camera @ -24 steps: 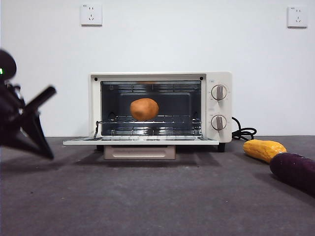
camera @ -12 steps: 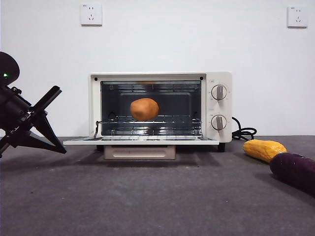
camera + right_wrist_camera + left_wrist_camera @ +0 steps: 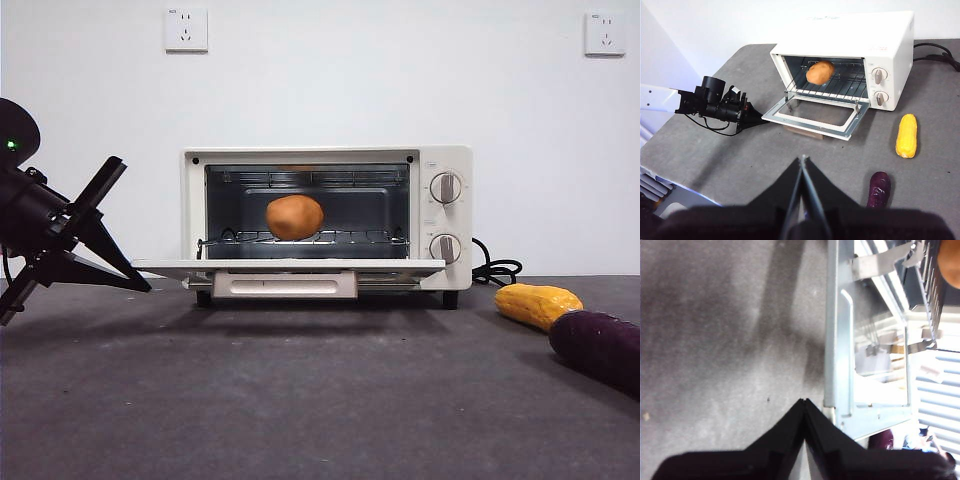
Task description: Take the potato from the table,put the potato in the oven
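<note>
- Jaws of the left gripper (image 3: 804, 402) are together, tips meeting, with nothing between them; the tips sit just beside the free corner of the oven door (image 3: 840, 405), low over the worktop (image 3: 715, 350).
- Jaws of the right gripper (image 3: 802, 159) are likewise together and empty, held high above the near part of the worktop, well apart from everything on it.
- Left gripper, front view (image 3: 135, 285): it enters from the left edge, tilted, its point at the left end of the door.
- Potato (image 3: 294, 217) rests on the wire rack inside the oven (image 3: 445, 215), roughly central in the cavity, touching neither gripper.
- Oven stands toward the back of the worktop against the wall. Its door hangs partly open, close to level, handle (image 3: 284, 287) facing forward.
- Two knobs (image 3: 444, 187) sit one above the other on the right panel.
- Black cord (image 3: 495, 270) lies coiled at the oven's right side.
- Yellow corn cob (image 3: 537, 304) lies on the worktop to the right of the oven, apart from it.
- Purple eggplant (image 3: 598, 347) lies just beside the corn, nearer the front right edge.
- Two wall sockets (image 3: 186, 29) are mounted on the wall above.
</note>
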